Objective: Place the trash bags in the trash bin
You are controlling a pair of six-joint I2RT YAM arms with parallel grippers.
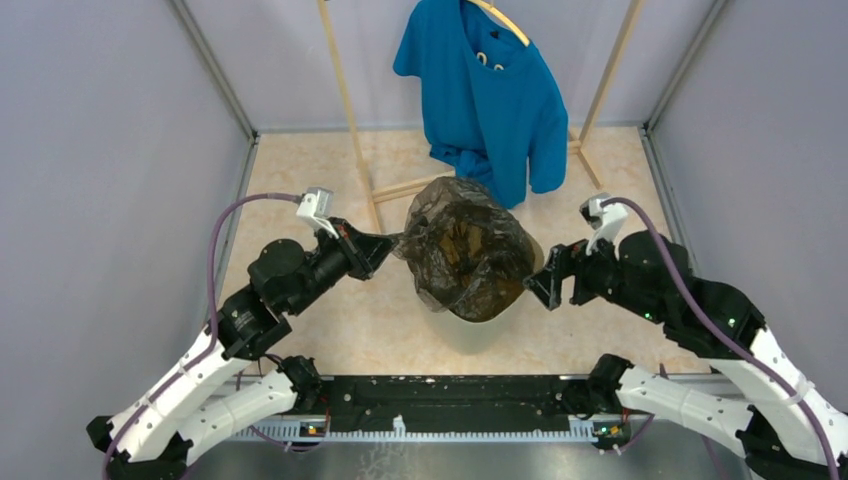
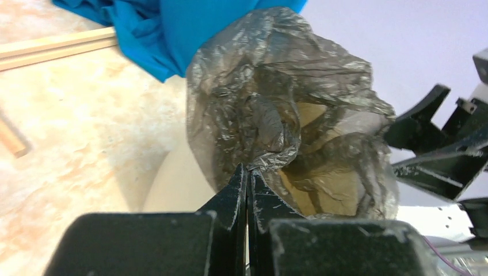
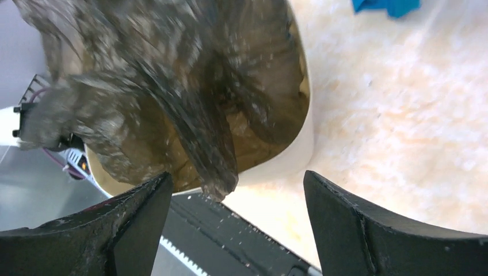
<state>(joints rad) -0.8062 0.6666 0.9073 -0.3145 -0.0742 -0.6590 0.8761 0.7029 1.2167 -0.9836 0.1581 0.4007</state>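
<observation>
The crinkly dark grey-brown trash bag (image 1: 465, 250) is draped over the cream trash bin (image 1: 470, 328), whose rim shows at the near and right sides. My left gripper (image 1: 392, 245) is shut on the bag's left edge. In the left wrist view the fingertips (image 2: 247, 172) pinch a fold of the bag (image 2: 288, 109) above the bin's side (image 2: 178, 187). My right gripper (image 1: 540, 285) stands open just right of the bag. In the right wrist view its jaws (image 3: 237, 174) are wide apart. A loose flap of the bag (image 3: 172, 86) hangs between them without being held, in front of the bin's rim (image 3: 306, 138).
A blue T-shirt (image 1: 490, 90) hangs on a wooden rack (image 1: 350, 120) right behind the bin, with its foot bars on the floor. Grey walls close in on the left and right. A black rail (image 1: 450, 395) runs along the near edge.
</observation>
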